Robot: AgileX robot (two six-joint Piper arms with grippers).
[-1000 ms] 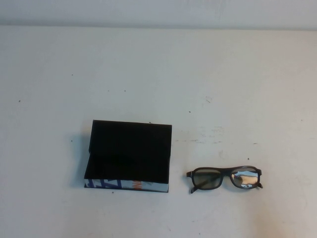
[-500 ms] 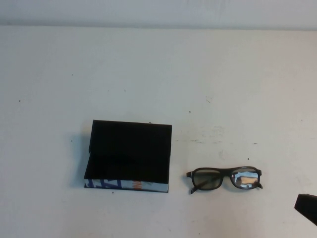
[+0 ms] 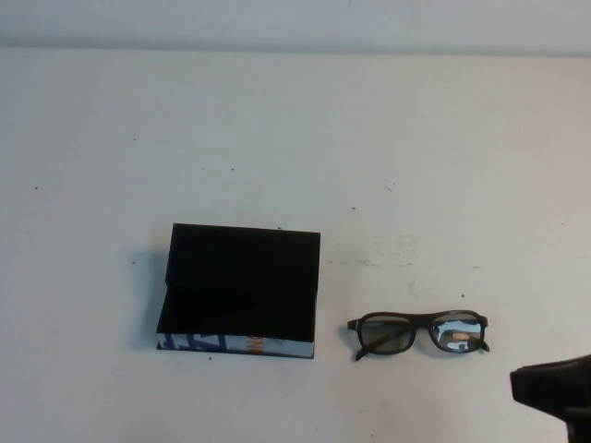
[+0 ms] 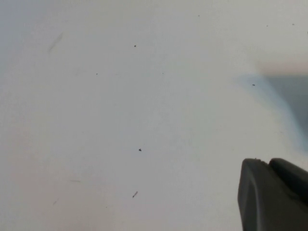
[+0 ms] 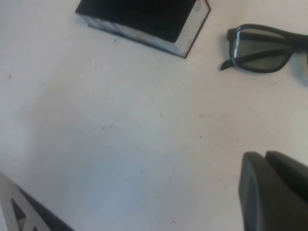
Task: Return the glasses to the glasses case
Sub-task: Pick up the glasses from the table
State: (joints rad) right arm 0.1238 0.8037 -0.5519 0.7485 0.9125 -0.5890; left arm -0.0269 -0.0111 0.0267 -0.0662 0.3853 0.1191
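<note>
The glasses case (image 3: pixel 236 343) lies open on the white table, left of centre, with a black lining and its blue, white and orange front edge towards me. It is empty. The dark-framed glasses (image 3: pixel 418 333) lie on the table just right of the case, apart from it. My right gripper (image 3: pixel 552 389) shows at the lower right corner, near and to the right of the glasses, touching nothing. In the right wrist view the gripper (image 5: pixel 267 157) looks shut and empty, with the glasses (image 5: pixel 262 46) and the case (image 5: pixel 144 21) beyond it. My left gripper (image 4: pixel 267 161) looks shut over bare table.
The white table (image 3: pixel 295 138) has small dark specks and scuffs. A grey metal part (image 5: pixel 19 214) shows at one corner of the right wrist view. A shadowed grey patch (image 4: pixel 288 96) lies on the table in the left wrist view.
My right gripper has come into the high view from the lower right corner and moved left, closer to the glasses. The glasses and the case have not moved.
</note>
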